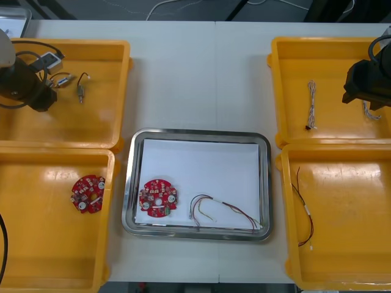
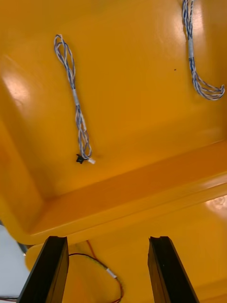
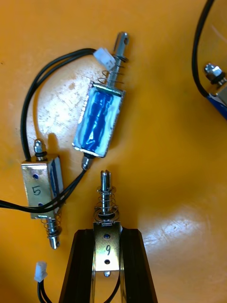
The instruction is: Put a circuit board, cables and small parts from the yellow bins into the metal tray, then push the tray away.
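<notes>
In the far left yellow bin (image 1: 91,122), my left gripper (image 3: 107,234) is shut on a small metal part (image 3: 107,246) marked 9, its spring end sticking out past the fingertips. Two more small metal parts lie beyond it, one wrapped in blue (image 3: 99,120) and one marked 5 (image 3: 41,189), each with its own black wires. My right gripper (image 2: 108,246) hangs open over the far right yellow bin (image 1: 293,61), above its near wall. A twisted blue and white cable (image 2: 75,99) lies on the bin floor beyond the fingers. The metal tray (image 1: 129,183) holds a red circuit board (image 1: 157,198) and a red and yellow cable (image 1: 220,210).
A second circuit board (image 1: 87,194) lies in the near left bin. A red cable (image 1: 303,207) lies in the near right bin. Another twisted cable (image 2: 194,61) rests near the far right bin's outer side. More small metal parts (image 1: 81,85) sit beside the left arm.
</notes>
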`<state>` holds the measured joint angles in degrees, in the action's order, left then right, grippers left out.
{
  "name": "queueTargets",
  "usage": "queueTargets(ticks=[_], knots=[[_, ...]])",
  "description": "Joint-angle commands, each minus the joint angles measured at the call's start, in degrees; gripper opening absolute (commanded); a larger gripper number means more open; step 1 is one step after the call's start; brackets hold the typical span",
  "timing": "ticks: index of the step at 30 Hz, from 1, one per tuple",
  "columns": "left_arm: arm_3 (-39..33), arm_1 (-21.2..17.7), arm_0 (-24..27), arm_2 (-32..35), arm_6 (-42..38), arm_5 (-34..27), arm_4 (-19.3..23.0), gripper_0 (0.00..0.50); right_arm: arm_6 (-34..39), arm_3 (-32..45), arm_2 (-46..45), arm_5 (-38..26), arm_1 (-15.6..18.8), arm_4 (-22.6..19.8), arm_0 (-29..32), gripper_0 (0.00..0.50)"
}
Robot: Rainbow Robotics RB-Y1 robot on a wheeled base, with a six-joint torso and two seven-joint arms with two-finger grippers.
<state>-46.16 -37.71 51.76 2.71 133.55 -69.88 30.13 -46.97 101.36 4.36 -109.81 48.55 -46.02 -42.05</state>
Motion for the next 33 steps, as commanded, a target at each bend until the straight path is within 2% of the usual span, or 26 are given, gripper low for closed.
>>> queueTargets(ticks=[1,9,18,24,28,33], knots=[[-3.67,-1.49,2.65,1.86,5.49,-4.74,0.11,0.0,-4.1,-2.57,-2.95,-0.19,2.42,2.42,0.3,0.488],[-9.56,-2.02,2.65,5.02,4.0,-13.62,1.34,0.0,-10.16,-8.72,-3.57,4.69,2.77,4.27,0.3,0.488],[-21.69,-2.63,-0.16,5.73,-4.88,-23.2,1.51,0.0,-16.32,-15.76,-4.18,12.34,2.77,5.41,0.3,0.488],[-32.15,-2.72,-2.36,6.96,-13.49,-33.04,2.31,0.0,-17.9,-19.89,-4.18,18.49,2.77,6.03,0.3,0.488],[-41.91,-2.63,-5.7,6.87,-22.54,-39.63,3.18,0.0,-19.13,-23.14,-3.83,22.62,2.77,6.38,0.3,0.488],[-50.26,-2.63,-8.25,6.61,-33.62,-40.12,7.49,0.0,-20.45,-26.65,-1.9,28.33,2.77,7.34,0.3,0.488]])
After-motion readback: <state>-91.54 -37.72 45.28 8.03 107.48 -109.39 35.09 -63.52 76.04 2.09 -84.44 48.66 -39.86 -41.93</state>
